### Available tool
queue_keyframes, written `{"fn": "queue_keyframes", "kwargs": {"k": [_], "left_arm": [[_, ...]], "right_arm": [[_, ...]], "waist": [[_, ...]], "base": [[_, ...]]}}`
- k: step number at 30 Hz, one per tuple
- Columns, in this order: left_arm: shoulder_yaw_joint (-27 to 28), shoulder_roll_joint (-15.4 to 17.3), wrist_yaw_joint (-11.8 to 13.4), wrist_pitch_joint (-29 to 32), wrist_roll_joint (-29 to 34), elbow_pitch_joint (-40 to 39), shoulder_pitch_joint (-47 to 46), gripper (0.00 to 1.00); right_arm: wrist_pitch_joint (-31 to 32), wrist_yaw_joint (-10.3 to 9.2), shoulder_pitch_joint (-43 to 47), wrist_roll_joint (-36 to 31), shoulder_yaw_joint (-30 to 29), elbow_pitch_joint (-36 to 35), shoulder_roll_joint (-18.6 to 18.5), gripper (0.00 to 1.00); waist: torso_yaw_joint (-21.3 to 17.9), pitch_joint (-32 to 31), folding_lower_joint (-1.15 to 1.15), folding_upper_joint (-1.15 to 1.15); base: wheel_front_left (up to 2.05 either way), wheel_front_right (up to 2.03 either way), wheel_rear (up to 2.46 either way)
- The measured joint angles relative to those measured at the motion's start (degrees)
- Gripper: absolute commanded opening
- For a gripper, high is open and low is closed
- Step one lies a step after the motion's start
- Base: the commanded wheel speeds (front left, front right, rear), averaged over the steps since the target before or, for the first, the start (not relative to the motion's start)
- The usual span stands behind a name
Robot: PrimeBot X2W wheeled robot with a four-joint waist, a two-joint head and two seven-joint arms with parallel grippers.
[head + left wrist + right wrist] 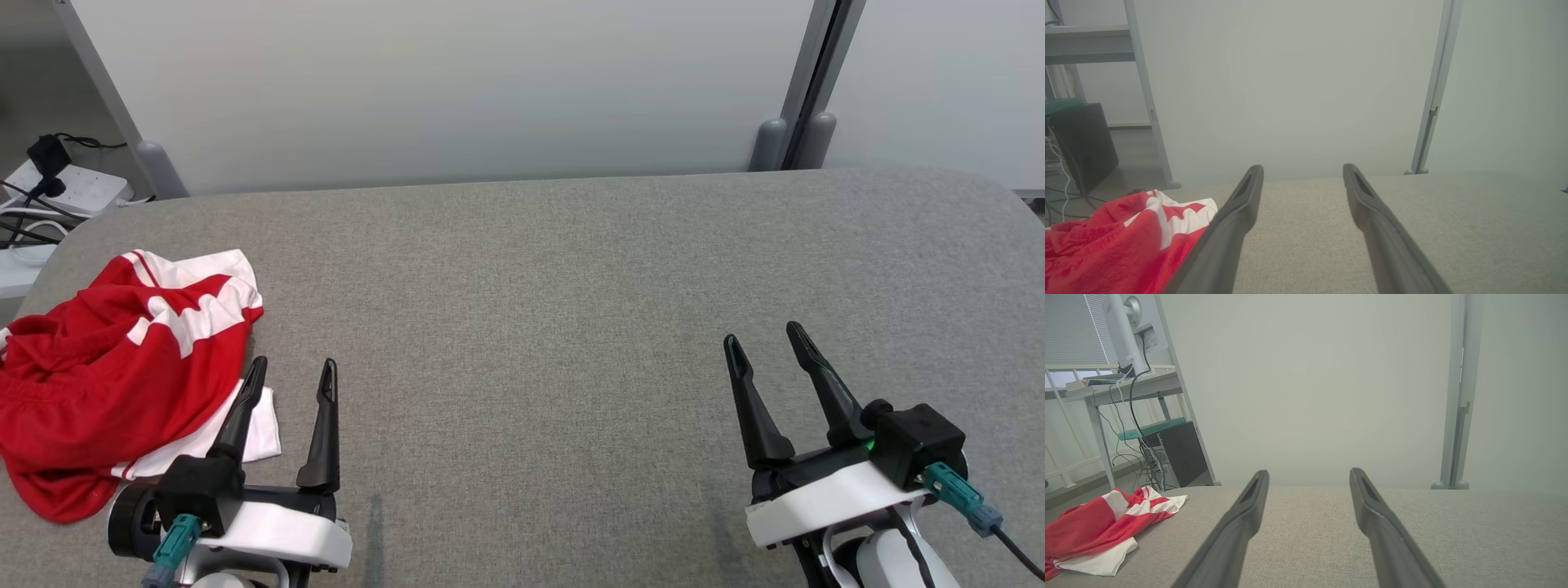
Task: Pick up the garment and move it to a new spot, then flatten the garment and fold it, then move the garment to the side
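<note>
Red-and-white garment (pixel 106 367) lying crumpled at 9 o'clock edge of grey counter (pixel 531 327). Left gripper (pixel 294 362) sitting at 7 o'clock, jaws standing open, one finger crossing in front of garment's white hem. Right gripper (pixel 761 332) sitting at 5 o'clock, jaws open, well apart from garment.

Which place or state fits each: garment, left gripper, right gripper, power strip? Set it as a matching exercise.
1 red and white garment
2 left gripper
3 right gripper
4 white power strip

A open, over bare grey table
B crumpled at the table's left edge
C beyond the table's far left corner
D open, one finger overlapping the garment

Pairs: 1-B, 2-D, 3-A, 4-C
</note>
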Motion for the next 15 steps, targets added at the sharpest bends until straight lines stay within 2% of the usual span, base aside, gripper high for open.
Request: {"fn": "queue_keyframes", "kwargs": {"k": [15], "left_arm": [[0.0, 0.0, 0.0, 0.0, -1.1, 1.6, 0.0, 1.0]], "right_arm": [[0.0, 0.0, 0.0, -0.1, -0.5, 1.8, 0.0, 1.0]], "waist": [[-0.2, -0.3, 0.0, 0.0]], "base": [[0.0, 0.0, 0.0]]}}
